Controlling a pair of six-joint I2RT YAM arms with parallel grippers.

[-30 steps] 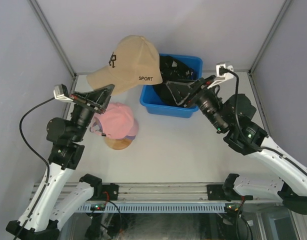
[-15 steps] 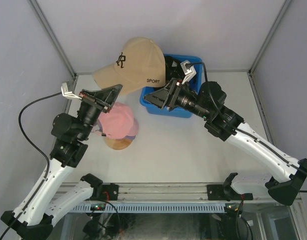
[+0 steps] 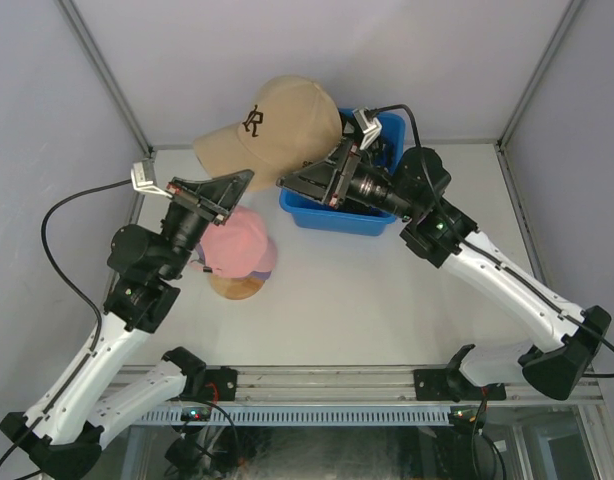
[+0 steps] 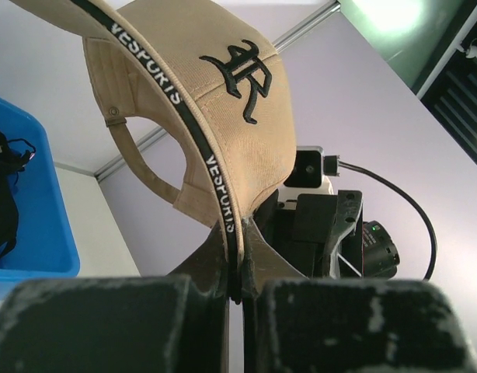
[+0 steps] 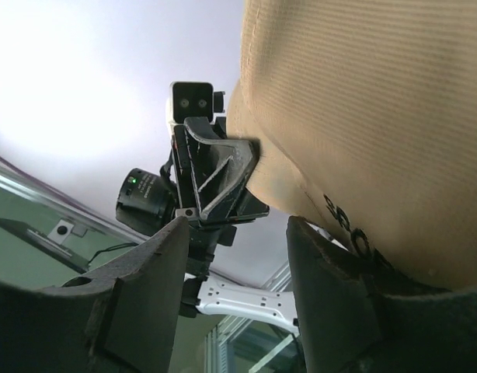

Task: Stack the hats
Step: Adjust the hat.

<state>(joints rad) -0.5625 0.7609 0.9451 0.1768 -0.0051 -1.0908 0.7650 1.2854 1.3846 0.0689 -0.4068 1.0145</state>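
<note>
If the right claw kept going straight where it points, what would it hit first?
Probably the tan cap, near its lower edge, just ahead of the open right gripper. The left gripper pinching its rim lies close behind; depth is hard to judge.

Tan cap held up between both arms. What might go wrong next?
The left gripper pinches the tan cap by a thin strip of rim only, so it may slip or swing. The open right gripper is close to the cap and the left gripper; a nudge might dislodge it. The cap hangs beyond the pink cap, not over it, so it may land askew.
</note>
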